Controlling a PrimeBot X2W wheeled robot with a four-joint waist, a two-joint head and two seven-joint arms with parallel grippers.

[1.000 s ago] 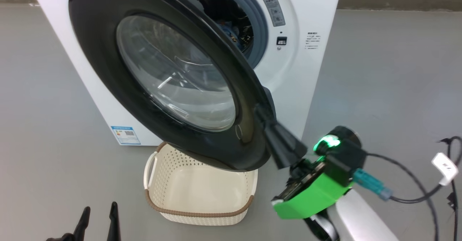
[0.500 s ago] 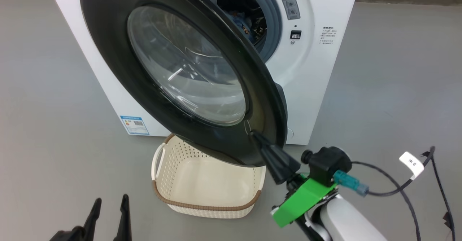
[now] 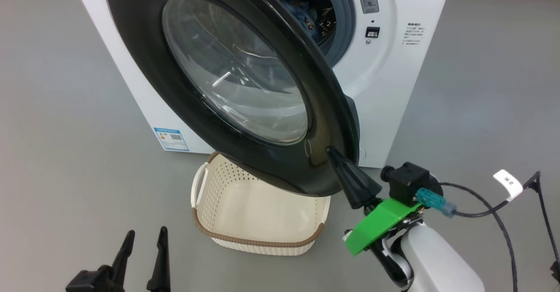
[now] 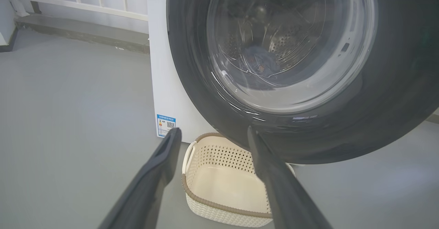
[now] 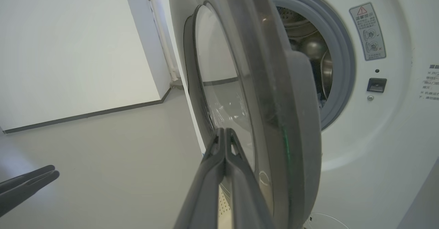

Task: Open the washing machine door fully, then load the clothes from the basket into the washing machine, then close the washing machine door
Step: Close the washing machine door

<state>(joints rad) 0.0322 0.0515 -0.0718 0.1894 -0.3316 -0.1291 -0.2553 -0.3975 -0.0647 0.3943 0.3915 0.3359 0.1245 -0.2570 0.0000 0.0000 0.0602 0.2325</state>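
Note:
The washing machine [image 3: 393, 86] stands with its door [image 3: 236, 78] partly swung out over the basket [image 3: 258, 241], which holds nothing. My right gripper [image 3: 331, 152] is shut, its tips against the door's glossy rim near the free edge. In the right wrist view the shut right gripper [image 5: 223, 131] lies on the door [image 5: 260, 85] beside the glass. Blue clothes [image 3: 306, 16] lie in the drum and show through the glass bowl as clothes [image 4: 262, 59]. My left gripper [image 3: 146, 233] is open and holds nothing, low and left of the basket [image 4: 219, 206].
A black cable with a white tag [image 3: 507, 182] trails from my right wrist over the grey floor. A blue label sticker [image 3: 171, 139] marks the machine's lower left front. A white railing [image 4: 79, 2] runs behind the machine, and a white wall [image 5: 68, 50] stands to its left.
The head camera has moved, so everything sits further right in the picture. My right wrist has turned, and its shut tips have gone from the door's edge onto the rim's front face.

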